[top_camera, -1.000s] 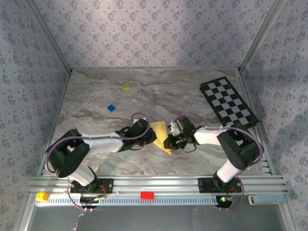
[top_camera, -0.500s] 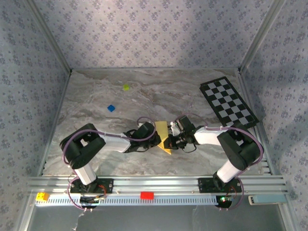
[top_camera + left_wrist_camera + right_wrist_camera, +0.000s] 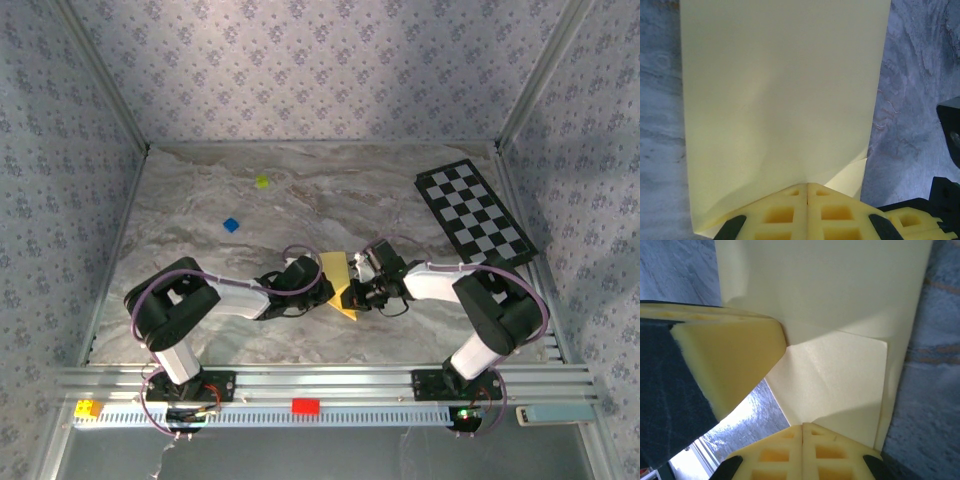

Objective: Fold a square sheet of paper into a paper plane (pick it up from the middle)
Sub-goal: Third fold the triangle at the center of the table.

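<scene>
Marble tabletop [image 3: 200, 215]. Checkered board [image 3: 475, 212] lies flat at far right. Left arm [image 3: 215, 295] and right arm [image 3: 450, 285] reach inward and meet near centre. Left jaws closed tight, pinching the square sheet of paper [image 3: 338, 282] on its left side. Right jaws likewise closed, pinching its right side. Paper partly folded, layers overlapping, pointed end toward the near edge. Blue block [image 3: 231, 225] and yellow-green block [image 3: 262, 182] sit farther back, well apart.
</scene>
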{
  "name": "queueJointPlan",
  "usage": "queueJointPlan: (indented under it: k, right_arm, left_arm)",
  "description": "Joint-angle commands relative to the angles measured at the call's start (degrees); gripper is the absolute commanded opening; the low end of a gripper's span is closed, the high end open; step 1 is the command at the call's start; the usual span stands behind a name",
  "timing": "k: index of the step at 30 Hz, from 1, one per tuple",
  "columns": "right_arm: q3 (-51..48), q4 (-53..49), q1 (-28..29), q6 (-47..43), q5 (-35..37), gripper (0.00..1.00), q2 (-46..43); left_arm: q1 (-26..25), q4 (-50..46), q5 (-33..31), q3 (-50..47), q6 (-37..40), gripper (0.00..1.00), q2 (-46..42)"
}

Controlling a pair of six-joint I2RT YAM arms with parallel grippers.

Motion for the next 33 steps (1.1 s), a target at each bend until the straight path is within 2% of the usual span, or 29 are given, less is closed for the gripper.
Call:
queueJointPlan:
  k: [1,9,22,33]
  right_arm:
    - [0.6,-5.5,0.3,0.0,1.1,0.0,-1.9]
    - [0.7,-4.4,0.8,-0.8,-2.3,0.03,-3.7]
    - [-3.9,-3.0,0.9,-1.2,0.3,0.04,-0.9]
    - [-1.7,-5.2,0.6,-1.1,-1.9,0.05,-6.8]
  left_arm:
    - [0.0,-8.4,-1.7,-1.3,0.2,0.0,1.9]
    - [0.0,-9.1,-1.8,-1.3,0.4,0.0,1.8]
    - [0.0,-9.8,-2.1,-1.2,0.6,0.0,1.9]
    - [0.0,-10.5,-2.0,-1.0,0.7,0.0,1.9]
